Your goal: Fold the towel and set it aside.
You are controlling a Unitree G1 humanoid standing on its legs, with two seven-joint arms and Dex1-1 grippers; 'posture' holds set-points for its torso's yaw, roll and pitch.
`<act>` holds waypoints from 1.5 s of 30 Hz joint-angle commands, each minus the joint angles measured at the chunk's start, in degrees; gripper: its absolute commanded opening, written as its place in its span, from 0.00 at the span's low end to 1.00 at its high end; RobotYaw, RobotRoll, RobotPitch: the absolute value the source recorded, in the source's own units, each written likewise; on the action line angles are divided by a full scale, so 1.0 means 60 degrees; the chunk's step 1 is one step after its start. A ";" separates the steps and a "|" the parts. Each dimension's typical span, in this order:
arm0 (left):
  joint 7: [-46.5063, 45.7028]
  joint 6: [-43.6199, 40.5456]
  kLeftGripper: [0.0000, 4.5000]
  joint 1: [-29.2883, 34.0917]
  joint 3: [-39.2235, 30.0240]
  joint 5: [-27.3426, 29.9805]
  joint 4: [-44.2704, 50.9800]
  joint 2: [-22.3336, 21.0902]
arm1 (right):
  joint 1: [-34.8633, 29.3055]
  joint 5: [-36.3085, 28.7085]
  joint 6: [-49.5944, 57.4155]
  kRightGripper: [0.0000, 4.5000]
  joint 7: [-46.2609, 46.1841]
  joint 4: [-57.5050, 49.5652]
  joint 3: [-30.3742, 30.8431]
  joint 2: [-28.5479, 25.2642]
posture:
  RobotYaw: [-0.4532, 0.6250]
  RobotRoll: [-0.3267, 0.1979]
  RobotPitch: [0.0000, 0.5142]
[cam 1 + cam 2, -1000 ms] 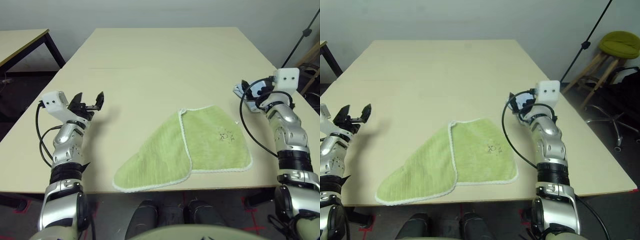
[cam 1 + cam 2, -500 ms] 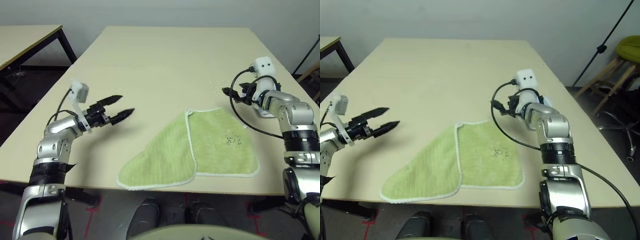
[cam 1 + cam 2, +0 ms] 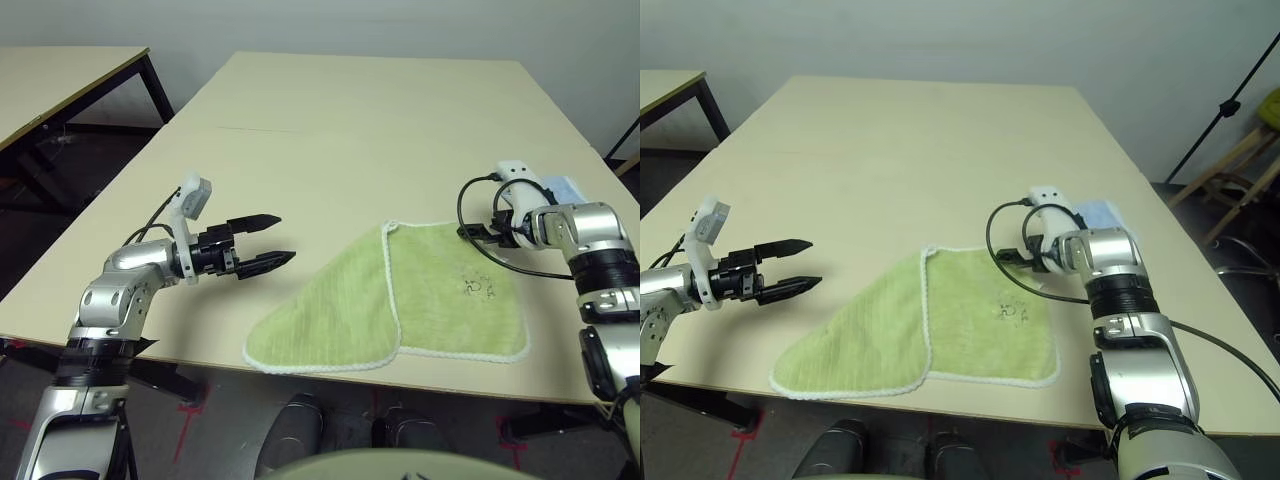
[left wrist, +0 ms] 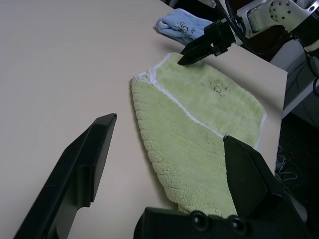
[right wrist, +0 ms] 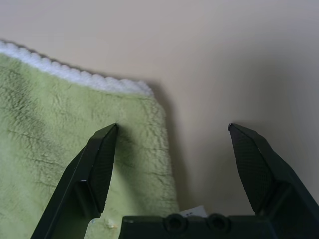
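Observation:
The lime-green towel (image 3: pixel 400 305) lies partly folded near the table's front edge, with white edging and a small dark mark (image 3: pixel 475 288) on its right half. My left gripper (image 3: pixel 284 239) hovers open just left of the towel, fingers pointing at it, nothing between them. My right gripper (image 3: pixel 1005 257) is down at the towel's far right corner. In the right wrist view its open fingers (image 5: pixel 107 144) straddle the towel's (image 5: pixel 65 149) corner edge without closing on it. In the left wrist view the towel (image 4: pixel 199 119) spreads ahead of my left gripper (image 4: pixel 170 130).
A small light blue cloth (image 3: pixel 570 190) lies near the table's right edge, behind my right arm. The beige table (image 3: pixel 350 110) stretches bare beyond the towel. Another table (image 3: pixel 60 70) stands at the far left, a stand and stool (image 3: pixel 1260 110) to the right.
The head view has shifted. My left gripper swung in from the left toward the towel. My right gripper came down and in to the towel's far right corner. Both stayed open.

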State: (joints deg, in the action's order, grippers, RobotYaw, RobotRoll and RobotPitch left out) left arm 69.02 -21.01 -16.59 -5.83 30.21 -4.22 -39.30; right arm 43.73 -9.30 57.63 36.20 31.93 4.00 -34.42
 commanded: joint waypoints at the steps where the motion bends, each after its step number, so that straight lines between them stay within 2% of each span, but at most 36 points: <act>1: -0.0126 -0.0082 1.00 -0.0104 0.0155 -0.0074 0.0148 0.0081 | -0.0219 0.0074 0.0135 0.85 0.0021 -0.0042 0.0158 0.0175 | 0.58 0.62 0.02; 11: -0.0231 0.0055 1.00 -0.0274 0.0252 -0.0183 -0.0027 0.0246 | -0.0126 0.0077 0.0028 0.03 -0.0347 0.0110 -0.0299 0.0493 | 0.57 0.62 0.03; 19: -0.0198 0.0181 1.00 -0.0323 0.0233 -0.0279 -0.0189 0.0284 | 0.0717 0.0423 -0.0971 0.02 -0.1178 -0.0026 -0.0508 0.0409 | 0.57 0.62 0.03; 24: -0.0188 0.0185 1.00 -0.0371 0.0258 -0.0317 -0.0249 0.0287 | 0.0560 0.0258 -0.0157 0.02 -0.0446 -0.1702 0.0253 0.0461 | 0.57 0.62 0.03; 27: -0.0210 0.0151 1.00 -0.0415 0.0293 -0.0337 -0.0243 0.0304 | 0.0077 0.0132 0.0666 0.02 0.0282 -0.3365 0.1369 0.0342 | 0.57 0.62 0.03; 30: -0.0256 0.0086 1.00 -0.0449 0.0323 -0.0338 -0.0174 0.0313 | -0.0222 -0.0159 0.1227 0.15 0.0749 -0.4422 0.1802 0.0198 | 0.56 0.62 0.03; 40: -0.0259 0.0076 1.00 -0.0600 0.0416 -0.0366 -0.0265 0.0293 | -0.0155 -0.1062 0.1810 0.97 0.1630 -0.5187 0.1326 -0.0553 | 0.55 0.62 0.03; 42: -0.0291 0.0054 1.00 -0.0618 0.0454 -0.0373 -0.0222 0.0327 | -0.0105 -0.1287 0.1852 0.99 0.1792 -0.5267 0.1078 -0.0685 | 0.55 0.62 0.03; 45: -0.0307 0.0084 1.00 -0.0660 0.0488 -0.0390 -0.0263 0.0353 | 0.0061 -0.1024 0.1378 0.99 0.1461 -0.4651 0.0823 -0.0767 | 0.55 0.62 0.03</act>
State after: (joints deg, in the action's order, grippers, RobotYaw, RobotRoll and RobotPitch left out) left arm 67.20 -20.39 -19.99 -3.69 28.80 -5.43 -37.33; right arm 43.06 -15.91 67.21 46.02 2.24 10.16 -38.49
